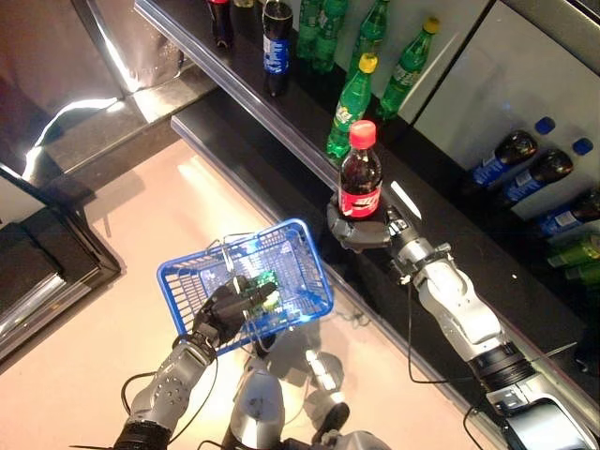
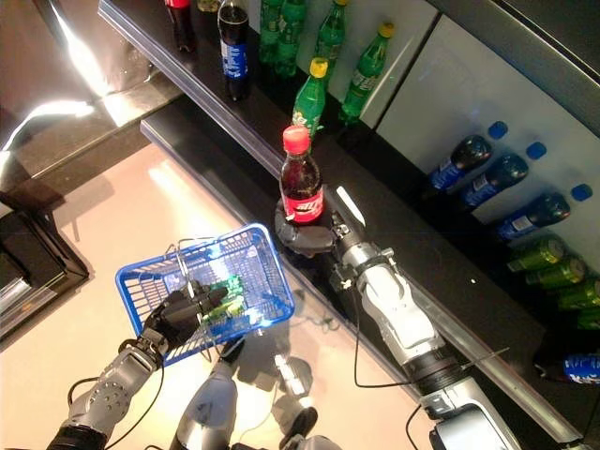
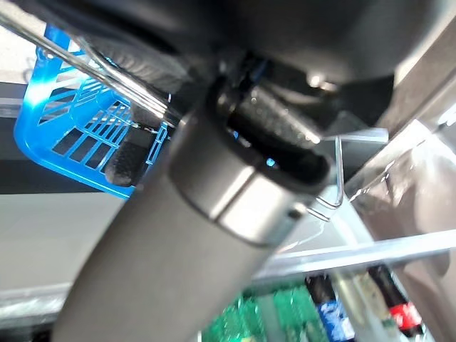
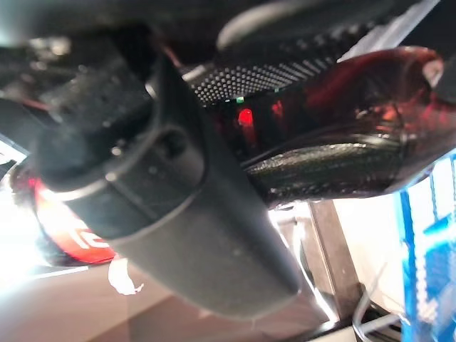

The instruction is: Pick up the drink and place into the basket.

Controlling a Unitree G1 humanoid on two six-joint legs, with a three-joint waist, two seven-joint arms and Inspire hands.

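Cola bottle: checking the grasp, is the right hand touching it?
Touching. Left eye view shows the right hand curled round the cola bottle's base.

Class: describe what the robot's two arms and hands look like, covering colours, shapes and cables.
Both arms are silver-grey, built of rounded segments with black joint bands. Each ends in a dark hand: left hand, right hand. A thin black cable loops beside each forearm.

You have a dark shelf (image 1: 234, 75) running across the top, with green bottles with yellow caps (image 1: 352, 105) standing on it beside a dark blue-labelled bottle (image 1: 276, 47) and a red-labelled one (image 1: 220, 21). To the right, blue-capped bottles (image 1: 502, 159) and green bottles (image 1: 574, 251) stand upright. Below is the pale floor (image 1: 122, 216)
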